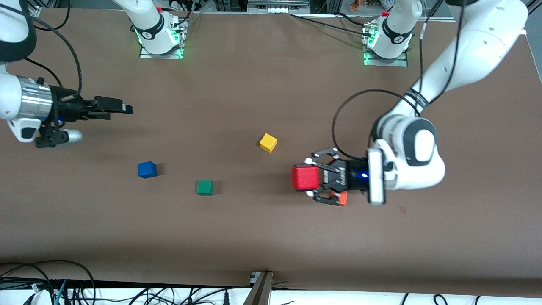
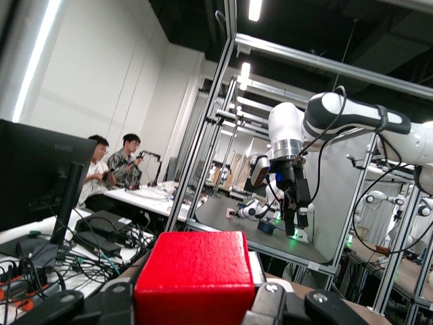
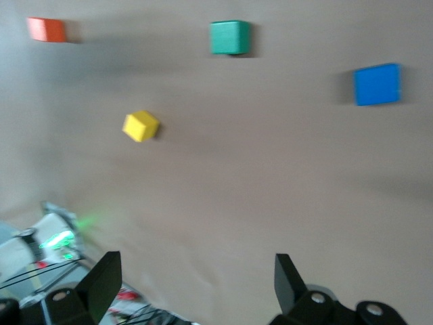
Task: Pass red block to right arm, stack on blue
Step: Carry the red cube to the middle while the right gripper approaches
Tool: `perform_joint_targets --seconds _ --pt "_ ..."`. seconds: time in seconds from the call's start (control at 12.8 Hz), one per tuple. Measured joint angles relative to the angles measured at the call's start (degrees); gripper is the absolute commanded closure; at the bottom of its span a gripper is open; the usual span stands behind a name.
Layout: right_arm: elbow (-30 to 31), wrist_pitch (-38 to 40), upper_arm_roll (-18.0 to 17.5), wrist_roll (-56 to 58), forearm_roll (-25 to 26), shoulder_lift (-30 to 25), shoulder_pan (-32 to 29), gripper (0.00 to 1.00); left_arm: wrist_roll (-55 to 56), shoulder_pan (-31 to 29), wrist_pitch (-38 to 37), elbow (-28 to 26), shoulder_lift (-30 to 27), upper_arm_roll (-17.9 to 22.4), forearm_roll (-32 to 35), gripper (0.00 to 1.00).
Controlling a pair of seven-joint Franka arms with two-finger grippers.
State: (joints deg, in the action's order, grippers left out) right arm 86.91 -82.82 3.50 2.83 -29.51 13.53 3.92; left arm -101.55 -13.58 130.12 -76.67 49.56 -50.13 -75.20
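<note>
Sideways, left tool [image 1: 311, 181] pinches red block [image 1: 305, 177]; right tool [image 1: 127, 109] waits spread.

Brown tabletop [image 1: 237, 237], cables [image 1: 42, 284] along its near edge; ceiling strip lights [image 2: 255, 9] (lit), two seated people [image 2: 111, 169].

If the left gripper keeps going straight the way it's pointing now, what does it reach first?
Probably the right gripper. The left gripper, shut on the red block, points along the table toward the right arm's end, and its wrist view shows that gripper ahead. Nothing stands between them, though depth is unclear.
</note>
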Motion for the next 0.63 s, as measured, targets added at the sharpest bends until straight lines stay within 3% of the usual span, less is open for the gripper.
perform_joint_targets --seconds 0.31,0.63 --pt "0.0 0.0 -0.1 0.0 -15.1 4.4 0.0 0.00 1.0 8.5 9.6 -0.1 -1.5 0.2 1.2 1.00" --pt "0.0 0.0 0.2 0.0 -31.7 8.1 -0.6 0.00 4.9 12.8 16.8 -0.1 -2.5 0.3 5.6 1.00"
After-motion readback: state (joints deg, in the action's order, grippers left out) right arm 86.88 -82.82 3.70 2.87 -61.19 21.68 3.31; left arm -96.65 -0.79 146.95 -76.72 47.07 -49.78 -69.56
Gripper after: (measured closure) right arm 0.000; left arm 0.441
